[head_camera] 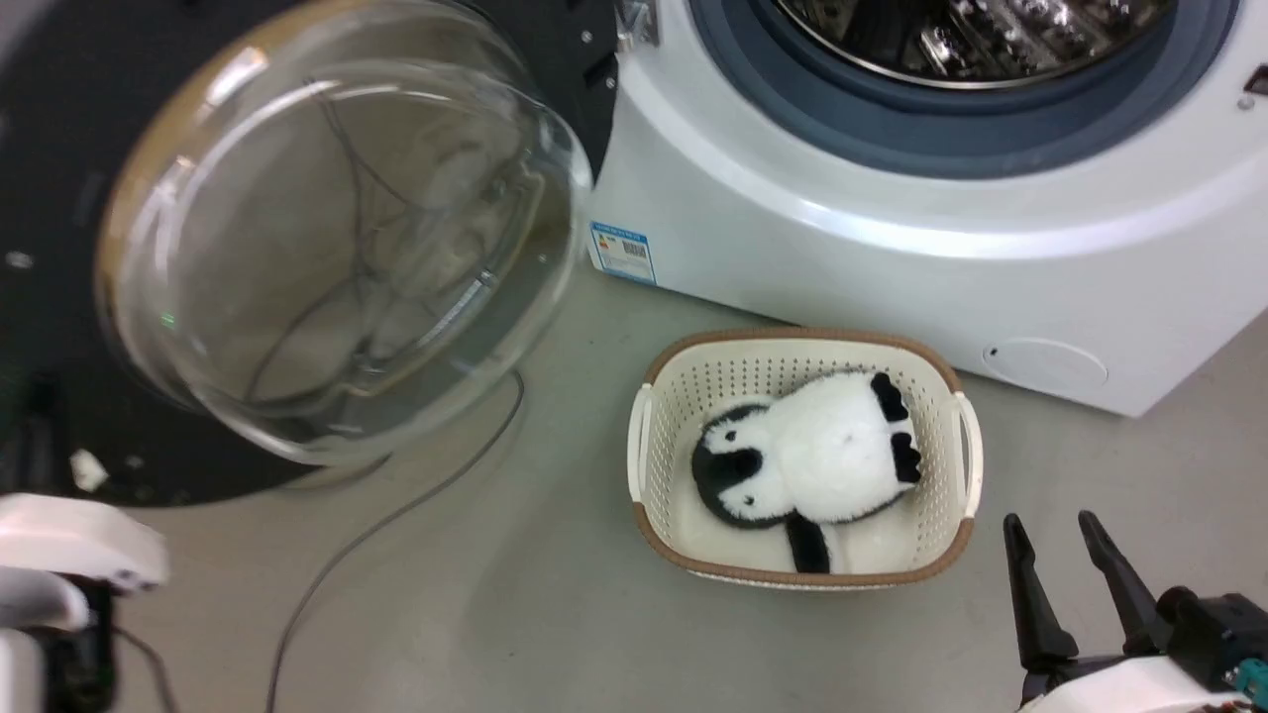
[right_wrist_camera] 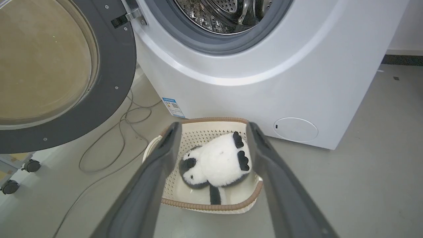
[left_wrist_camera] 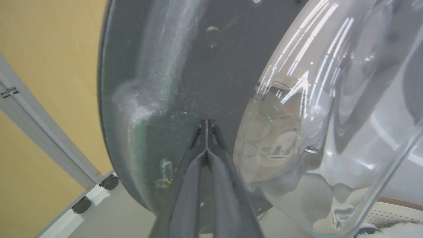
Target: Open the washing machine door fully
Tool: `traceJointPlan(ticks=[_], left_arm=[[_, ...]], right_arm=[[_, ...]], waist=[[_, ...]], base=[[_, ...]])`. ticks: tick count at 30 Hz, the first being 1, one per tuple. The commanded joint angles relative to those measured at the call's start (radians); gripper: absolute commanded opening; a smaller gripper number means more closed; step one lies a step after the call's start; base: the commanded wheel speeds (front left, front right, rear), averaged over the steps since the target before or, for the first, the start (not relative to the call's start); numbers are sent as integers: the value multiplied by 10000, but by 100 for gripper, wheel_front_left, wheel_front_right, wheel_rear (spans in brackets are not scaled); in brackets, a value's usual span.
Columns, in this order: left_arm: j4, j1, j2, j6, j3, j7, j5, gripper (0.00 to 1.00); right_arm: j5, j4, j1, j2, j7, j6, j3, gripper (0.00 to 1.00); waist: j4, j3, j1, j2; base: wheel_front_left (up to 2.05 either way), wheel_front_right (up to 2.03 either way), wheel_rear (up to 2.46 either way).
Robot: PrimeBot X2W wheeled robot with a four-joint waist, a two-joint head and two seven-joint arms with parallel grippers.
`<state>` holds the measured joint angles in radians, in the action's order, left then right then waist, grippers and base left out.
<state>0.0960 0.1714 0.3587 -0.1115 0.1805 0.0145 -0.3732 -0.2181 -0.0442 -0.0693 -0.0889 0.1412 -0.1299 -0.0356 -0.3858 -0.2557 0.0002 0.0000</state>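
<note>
1. Left hand [left_wrist_camera: 206,127] is pinched shut with nothing in it. Its tips are right up at the dark inner face of the washing machine door [left_wrist_camera: 198,66], but I can't tell if they actually touch.
2. That door is dead ahead of the hand at 12 o'clock, with its glass bowl bulging at 2 o'clock. In the head view it's at 10 o'clock, well clear of the washing machine [head_camera: 892,257] at 1 o'clock.
3. Drum's wide open to see, so I'd call it mostly done, maybe one last shove left.
4. Right hand [head_camera: 1060,535] hangs spread and empty at 4 o'clock, near the basket [head_camera: 802,337] holding a plush toy [head_camera: 832,456].
</note>
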Motion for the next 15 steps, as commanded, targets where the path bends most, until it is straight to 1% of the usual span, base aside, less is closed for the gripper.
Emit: traceJointPlan(ticks=[1,5,9,15], left_arm=[[165,252,198,-38,210,106,-87,0],[840,723,595,90,542,207,-314,0],[1634,1238,990,272,597,286,-354,0],[2763,1918,1234,489,498,622,-373,0]], right_arm=[[49,89,210,-53,-34,-8,-11,100],[65,202,350,-119,-94,-8,-70,100],[91,296,413,-191,-168,-8,-143,100],[118,429,515,-246,-280,-8,-158,100]], waist=[[122,-179,-2,0],[206,-416,-2,0],[241,-578,-2,0],[304,-736,-2,0]], base=[[0,0,0],[0,0,0],[0,0,0],[0,0,0]])
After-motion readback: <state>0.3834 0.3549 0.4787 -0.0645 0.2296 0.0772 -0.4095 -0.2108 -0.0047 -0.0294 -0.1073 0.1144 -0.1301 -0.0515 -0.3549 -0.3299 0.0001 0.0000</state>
